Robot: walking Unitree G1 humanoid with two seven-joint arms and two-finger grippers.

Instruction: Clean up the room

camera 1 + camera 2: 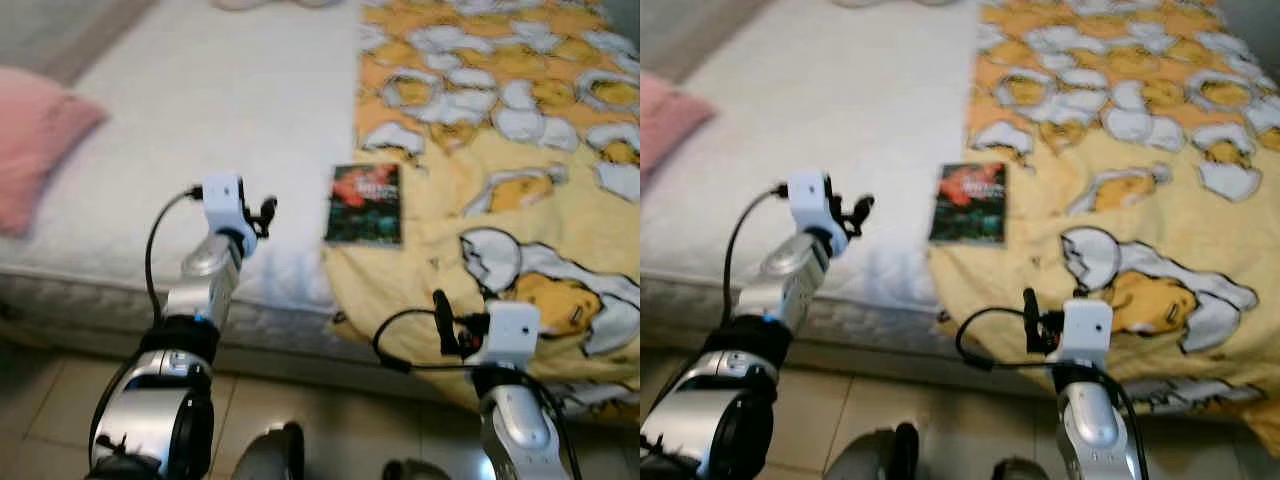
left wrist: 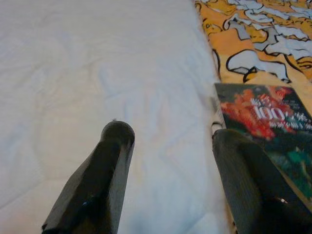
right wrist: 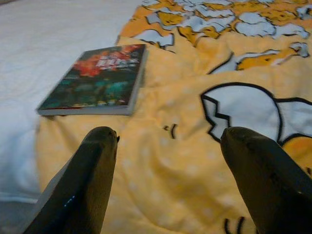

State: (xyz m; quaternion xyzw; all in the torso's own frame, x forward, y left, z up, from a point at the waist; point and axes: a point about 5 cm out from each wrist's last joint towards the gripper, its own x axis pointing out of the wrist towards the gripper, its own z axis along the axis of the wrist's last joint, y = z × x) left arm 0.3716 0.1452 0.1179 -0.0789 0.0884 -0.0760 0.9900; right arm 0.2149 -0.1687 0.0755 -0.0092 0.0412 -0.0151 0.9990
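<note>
A dark book [image 1: 365,204] with a red and green cover lies flat on the bed, at the edge of the yellow egg-patterned blanket [image 1: 500,150]. My left gripper [image 1: 264,214] hovers over the white sheet just left of the book [image 2: 263,122]; its fingers [image 2: 109,161] stand open, empty. My right gripper [image 1: 442,325] is lower, near the bed's front edge over the blanket, open and empty, with the book [image 3: 97,80] ahead of it to the left.
A pink pillow [image 1: 35,135] lies at the bed's left. White sheet [image 1: 220,110] covers the left half of the mattress. The mattress front edge [image 1: 100,300] drops to a tiled floor [image 1: 330,430] below.
</note>
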